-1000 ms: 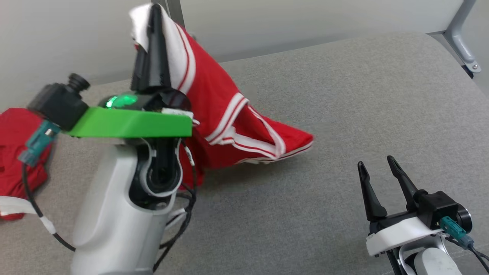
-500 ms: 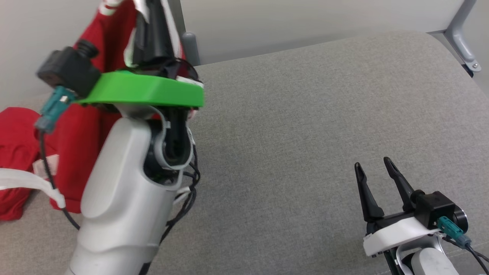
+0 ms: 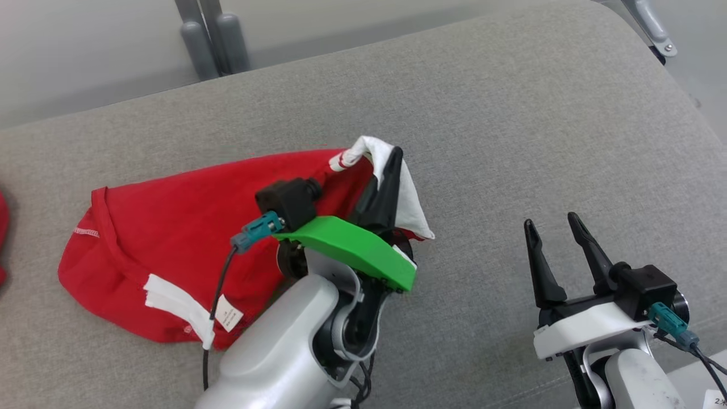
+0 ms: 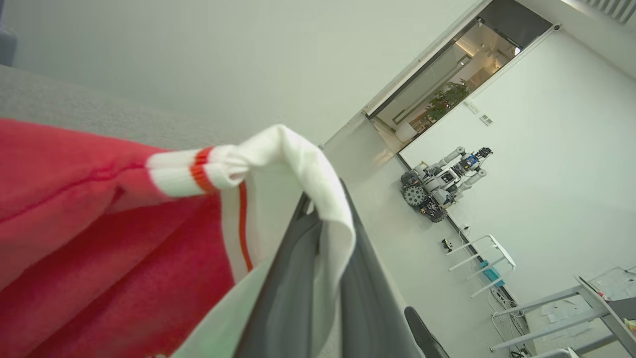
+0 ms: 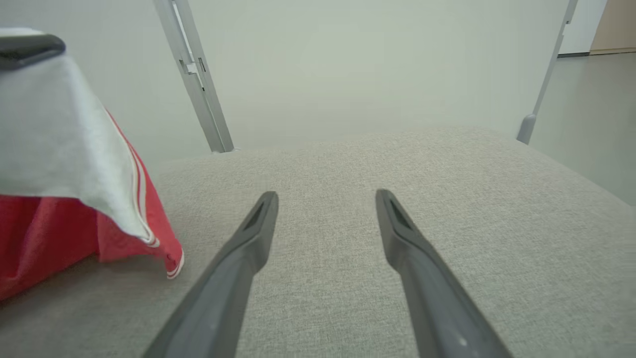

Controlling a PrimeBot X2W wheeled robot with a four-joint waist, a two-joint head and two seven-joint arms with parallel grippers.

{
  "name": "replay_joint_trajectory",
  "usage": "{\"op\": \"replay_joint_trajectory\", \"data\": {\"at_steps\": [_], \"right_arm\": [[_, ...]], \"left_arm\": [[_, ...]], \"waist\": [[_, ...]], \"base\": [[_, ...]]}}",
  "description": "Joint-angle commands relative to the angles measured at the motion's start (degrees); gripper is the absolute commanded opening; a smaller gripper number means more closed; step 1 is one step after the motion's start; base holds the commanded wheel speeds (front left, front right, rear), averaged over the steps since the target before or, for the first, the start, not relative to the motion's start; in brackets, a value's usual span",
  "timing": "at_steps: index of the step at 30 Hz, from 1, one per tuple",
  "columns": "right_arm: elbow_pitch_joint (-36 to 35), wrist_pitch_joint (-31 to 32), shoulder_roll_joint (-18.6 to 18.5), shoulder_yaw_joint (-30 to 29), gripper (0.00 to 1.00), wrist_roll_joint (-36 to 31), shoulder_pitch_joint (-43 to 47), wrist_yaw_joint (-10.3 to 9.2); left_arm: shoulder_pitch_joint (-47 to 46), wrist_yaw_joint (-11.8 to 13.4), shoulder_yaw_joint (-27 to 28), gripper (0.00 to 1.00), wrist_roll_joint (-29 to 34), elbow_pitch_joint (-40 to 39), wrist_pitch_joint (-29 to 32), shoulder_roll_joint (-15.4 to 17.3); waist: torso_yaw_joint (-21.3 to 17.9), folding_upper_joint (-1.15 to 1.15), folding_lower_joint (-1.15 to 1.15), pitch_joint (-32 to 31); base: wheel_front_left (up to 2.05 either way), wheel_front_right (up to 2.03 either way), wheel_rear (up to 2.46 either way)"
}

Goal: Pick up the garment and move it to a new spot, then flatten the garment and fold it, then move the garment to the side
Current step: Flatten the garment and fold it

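A red garment (image 3: 170, 238) with white, red-striped trim lies spread over the left half of the grey cushion (image 3: 511, 130). My left gripper (image 3: 393, 156) is shut on its white edge near the middle of the cushion, lifting that corner; the cloth (image 4: 278, 164) drapes over the fingers in the left wrist view. My right gripper (image 3: 550, 223) hovers open at the lower right, nothing between its fingers (image 5: 248, 243), clear of the garment (image 5: 64, 199) to its left.
Another bit of red cloth (image 3: 3, 227) peeks in at the far left edge. Grey metal frame legs (image 3: 213, 37) stand behind the cushion, and one more bracket (image 3: 653, 28) at the top right. The cushion's right half is bare fabric.
The head camera has tilted. My left gripper swung down from high at the back left to the cushion's middle, dragging the garment, which now lies spread behind it. The right gripper barely moved.
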Motion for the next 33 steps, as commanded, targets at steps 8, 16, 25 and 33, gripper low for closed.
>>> {"op": "replay_joint_trajectory", "data": {"at_steps": [8,16,25,33], "right_arm": [[0.5,-0.2,0.9,-0.2,1.00,0.9,-1.2,0.00],[1.0,-0.2,1.3,-0.8,1.00,0.8,-0.4,0.00],[1.0,-0.2,1.1,-0.5,1.00,0.2,-0.1,0.00],[0.0,-0.2,0.0,-1.6,1.00,-0.5,1.8,0.00]], "left_arm": [[2.5,2.4,-3.5,0.21,-3.5,0.1,0.0,0.3],[4.5,3.4,-8.8,1.00,-16.1,-1.9,0.0,0.3],[-0.4,-0.4,-19.8,1.00,-24.6,-4.8,0.0,0.3],[1.8,-3.0,-15.7,1.00,-5.9,2.2,0.0,0.3]], "waist": [[-3.9,0.00,0.00,2.4],[-3.8,0.00,0.00,2.0],[-1.9,0.00,0.00,0.1],[0.3,0.00,0.00,-1.8]], "base": [[0.00,0.00,0.00],[0.00,0.00,0.00],[0.00,0.00,0.00],[0.00,0.00,0.00]]}}
